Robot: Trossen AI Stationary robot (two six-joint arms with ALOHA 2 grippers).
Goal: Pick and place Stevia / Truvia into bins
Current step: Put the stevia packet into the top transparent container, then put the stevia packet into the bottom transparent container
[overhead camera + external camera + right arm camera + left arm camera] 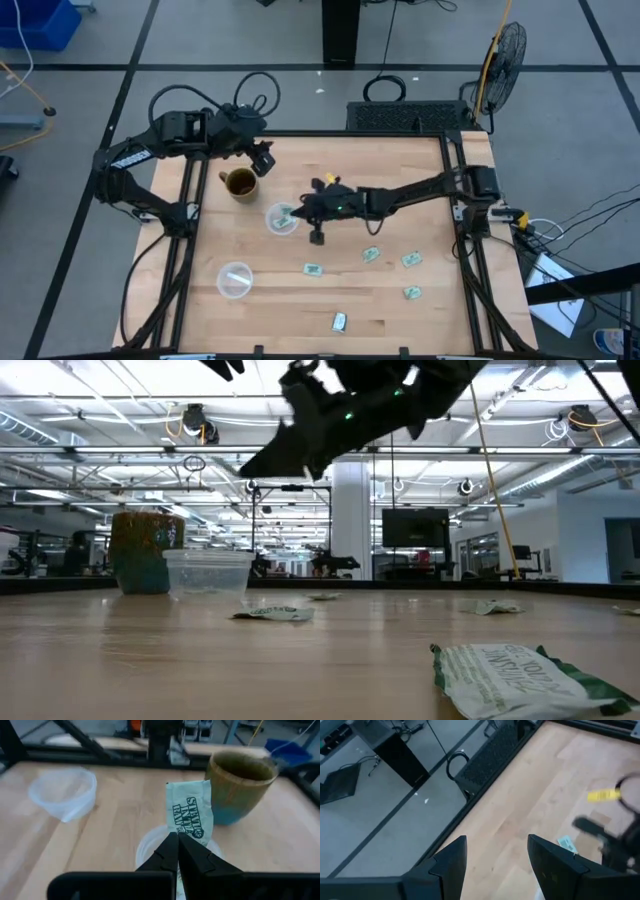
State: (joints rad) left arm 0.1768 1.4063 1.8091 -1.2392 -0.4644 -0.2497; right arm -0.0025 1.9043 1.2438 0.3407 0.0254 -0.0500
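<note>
I am in the middle of dropping a sachet (188, 815) into a cup (150, 845). My right gripper (178, 851) is pinched tight on the bottom edge of the sachet, and the sachet sticks up past my fingertips. The cup sits right under it, next to the brown mug (241, 785). From above, my right gripper (316, 212) is just beside that cup (281, 218), near the middle of the table (420, 160).

I think my next move is to let go, so the sachet falls in. I should be right over the cup's mouth first, or it may land on the rim.

More sachets wait on the table, like one (313, 269) near the front. The second cup (234, 279) sits well apart, toward the front left.

My left gripper (497, 865) waits up by the back left corner, its fingers partly open and holding nothing.
</note>
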